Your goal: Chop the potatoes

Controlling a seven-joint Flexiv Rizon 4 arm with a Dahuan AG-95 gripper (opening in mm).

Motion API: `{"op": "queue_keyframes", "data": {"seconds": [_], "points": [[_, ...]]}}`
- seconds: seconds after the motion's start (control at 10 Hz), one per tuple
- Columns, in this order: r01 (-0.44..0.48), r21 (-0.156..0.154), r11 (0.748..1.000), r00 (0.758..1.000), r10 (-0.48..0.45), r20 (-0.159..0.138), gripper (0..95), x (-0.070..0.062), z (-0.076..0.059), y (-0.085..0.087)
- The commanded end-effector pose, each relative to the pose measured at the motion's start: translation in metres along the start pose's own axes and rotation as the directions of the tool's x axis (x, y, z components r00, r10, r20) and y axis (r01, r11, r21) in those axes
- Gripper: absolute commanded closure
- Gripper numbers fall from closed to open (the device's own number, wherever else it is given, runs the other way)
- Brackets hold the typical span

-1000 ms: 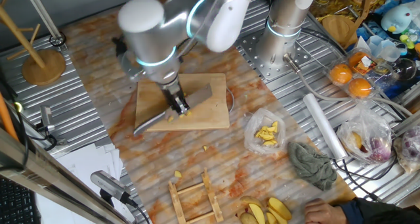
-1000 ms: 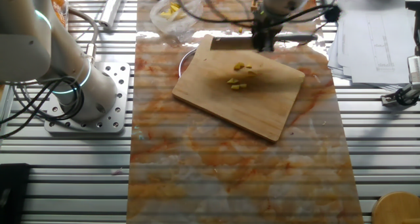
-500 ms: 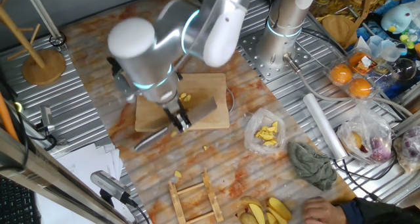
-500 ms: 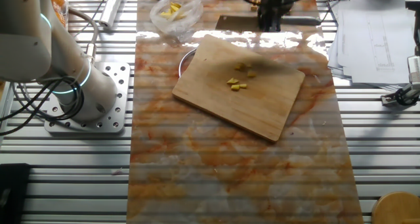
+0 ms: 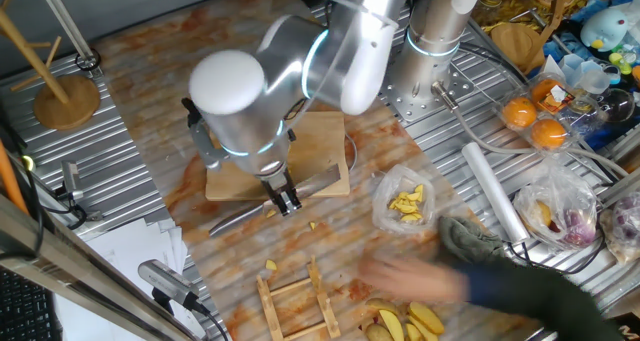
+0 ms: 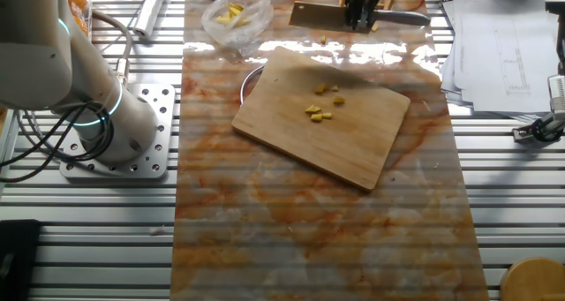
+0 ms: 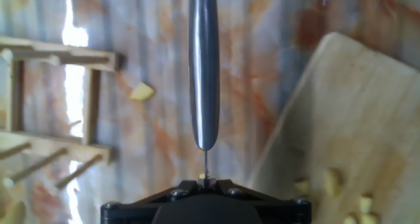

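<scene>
Steel knife off the board
Gripper [image 6: 363,17] jaws clamp the smooth knife [image 6: 357,17]; small irregular yellow potatoes [image 6: 322,104] dot the wooden board [image 6: 353,146].

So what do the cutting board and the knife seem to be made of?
The cutting board looks like pale, unvarnished wood: faint grain and a matte tan face. The knife appears to be metal, probably steel, with a smooth grey sheen; the gripper holds it beyond the board.
</scene>
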State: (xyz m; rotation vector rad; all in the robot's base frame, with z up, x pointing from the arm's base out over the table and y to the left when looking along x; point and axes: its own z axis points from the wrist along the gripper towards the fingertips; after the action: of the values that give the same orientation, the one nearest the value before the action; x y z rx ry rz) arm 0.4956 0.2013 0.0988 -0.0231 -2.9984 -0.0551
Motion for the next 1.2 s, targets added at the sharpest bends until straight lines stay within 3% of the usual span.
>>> {"op": "queue_keyframes", "data": {"seconds": [0.1, 0.4, 0.7, 1.2], "points": [[0.005, -0.002, 1.0, 1.0, -0.005, 0.008, 95.0, 0.0, -0.001, -0.002], [0.076, 0.031, 0.997, 0.997, -0.075, -0.01, 95.0, 0.009, -0.003, -0.019], [0.139, 0.031, 0.99, 0.99, -0.138, -0.025, 95.0, 0.024, -0.004, -0.041], [0.154, 0.023, 0.988, 0.988, -0.153, -0.023, 95.0, 0.029, -0.006, -0.043]]}}
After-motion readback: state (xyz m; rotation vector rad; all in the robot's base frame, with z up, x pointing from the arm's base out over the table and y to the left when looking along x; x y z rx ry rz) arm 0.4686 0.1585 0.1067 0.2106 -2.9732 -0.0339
